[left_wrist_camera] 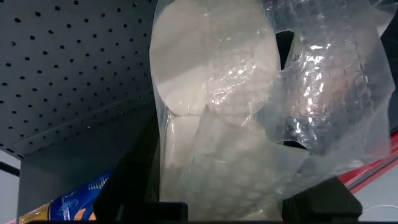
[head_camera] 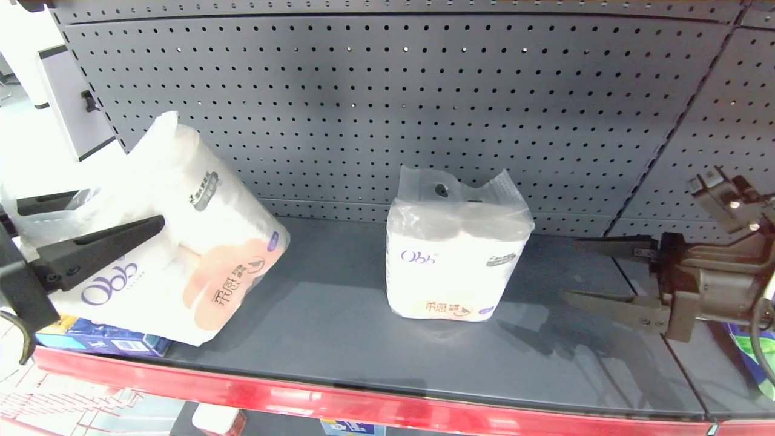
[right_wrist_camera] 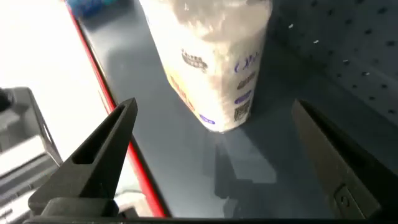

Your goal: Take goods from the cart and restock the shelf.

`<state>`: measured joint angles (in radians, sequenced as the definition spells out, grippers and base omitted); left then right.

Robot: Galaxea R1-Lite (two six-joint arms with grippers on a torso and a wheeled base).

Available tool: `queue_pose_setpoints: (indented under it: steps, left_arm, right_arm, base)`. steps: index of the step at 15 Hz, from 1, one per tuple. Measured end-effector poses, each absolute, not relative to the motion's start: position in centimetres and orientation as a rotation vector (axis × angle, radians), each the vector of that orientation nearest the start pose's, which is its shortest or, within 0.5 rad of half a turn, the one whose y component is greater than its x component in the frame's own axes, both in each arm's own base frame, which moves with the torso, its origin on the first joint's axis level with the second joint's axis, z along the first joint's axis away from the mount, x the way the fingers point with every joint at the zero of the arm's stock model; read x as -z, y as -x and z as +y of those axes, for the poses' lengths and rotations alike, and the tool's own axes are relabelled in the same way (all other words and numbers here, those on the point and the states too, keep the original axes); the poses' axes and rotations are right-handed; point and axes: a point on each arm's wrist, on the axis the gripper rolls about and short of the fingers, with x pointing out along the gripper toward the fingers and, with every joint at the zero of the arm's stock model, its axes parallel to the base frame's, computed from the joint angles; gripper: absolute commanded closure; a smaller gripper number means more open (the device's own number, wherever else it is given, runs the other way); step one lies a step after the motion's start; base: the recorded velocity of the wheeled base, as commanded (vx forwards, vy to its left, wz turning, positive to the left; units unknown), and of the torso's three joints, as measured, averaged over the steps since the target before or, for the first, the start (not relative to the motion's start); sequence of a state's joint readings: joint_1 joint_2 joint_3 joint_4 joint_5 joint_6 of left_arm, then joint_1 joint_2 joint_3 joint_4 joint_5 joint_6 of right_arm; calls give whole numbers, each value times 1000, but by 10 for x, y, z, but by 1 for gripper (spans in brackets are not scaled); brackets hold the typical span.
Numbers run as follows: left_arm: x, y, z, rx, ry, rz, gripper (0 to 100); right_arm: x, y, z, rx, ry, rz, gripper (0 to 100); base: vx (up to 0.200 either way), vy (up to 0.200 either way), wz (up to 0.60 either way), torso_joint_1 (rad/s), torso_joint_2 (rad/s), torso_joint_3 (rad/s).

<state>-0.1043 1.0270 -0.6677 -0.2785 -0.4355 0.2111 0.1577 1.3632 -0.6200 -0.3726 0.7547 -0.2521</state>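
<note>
On the grey, red-edged shelf [head_camera: 339, 339], before its pegboard back [head_camera: 363, 91]: big toilet-roll pack [head_camera: 200, 242] tilted at the left end, left gripper [head_camera: 118, 209] jaws clamped on its upper end. Smaller toilet-roll pack [head_camera: 451, 266] upright mid-shelf. Right gripper [head_camera: 572, 270] near its right side, apart, jaws spread wide. Blue box [head_camera: 103, 342] under the big pack's lower edge.

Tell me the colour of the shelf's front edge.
Red. The shelf's front edge shows best in the head view.
</note>
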Motion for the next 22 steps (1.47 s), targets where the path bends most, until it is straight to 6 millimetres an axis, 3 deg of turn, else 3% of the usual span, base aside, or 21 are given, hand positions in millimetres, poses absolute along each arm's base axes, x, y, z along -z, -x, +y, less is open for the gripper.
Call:
queue_pose_setpoints:
  steps: [7, 18, 22]
  left_arm:
    - [-255, -139, -24, 530, -201, 42, 100]
    - [-253, -143, -26, 533, -200, 60, 100]
    - [-252, -143, -26, 523, -201, 63, 100]
  right_arm:
    - [-188, -236, 56, -1055, 146, 243, 0]
    - [-183, -288, 89, -1163, 198, 211, 0]
    - [-183, -297, 109, -1213, 207, 200, 0]
  base:
    - [0, 0, 0, 0, 0, 0]
    - [0, 0, 0, 0, 0, 0]
    - [0, 0, 0, 0, 0, 0]
